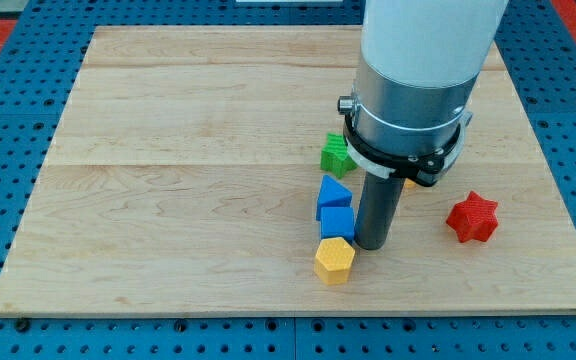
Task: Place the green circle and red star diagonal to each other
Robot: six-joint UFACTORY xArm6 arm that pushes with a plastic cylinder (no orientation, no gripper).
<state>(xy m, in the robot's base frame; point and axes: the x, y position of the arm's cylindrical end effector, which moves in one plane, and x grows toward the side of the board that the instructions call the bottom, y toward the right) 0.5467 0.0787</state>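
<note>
The red star [471,217] lies on the wooden board [168,200] at the view's right. A green block [336,153] sits left of the arm, partly hidden by it; its shape is unclear. My tip [371,246] rests on the board just right of the blue cube [336,222] and up-right of the yellow hexagon [334,260]. The tip is about a hundred pixels left of the red star and well below the green block. No green circle can be clearly made out; the arm body hides the board behind it.
A blue block with a sloped top [333,190] stands just above the blue cube, in a column with the yellow hexagon. A sliver of an orange-yellow block [409,183] shows right of the rod. Blue perforated matting [8,100] surrounds the board.
</note>
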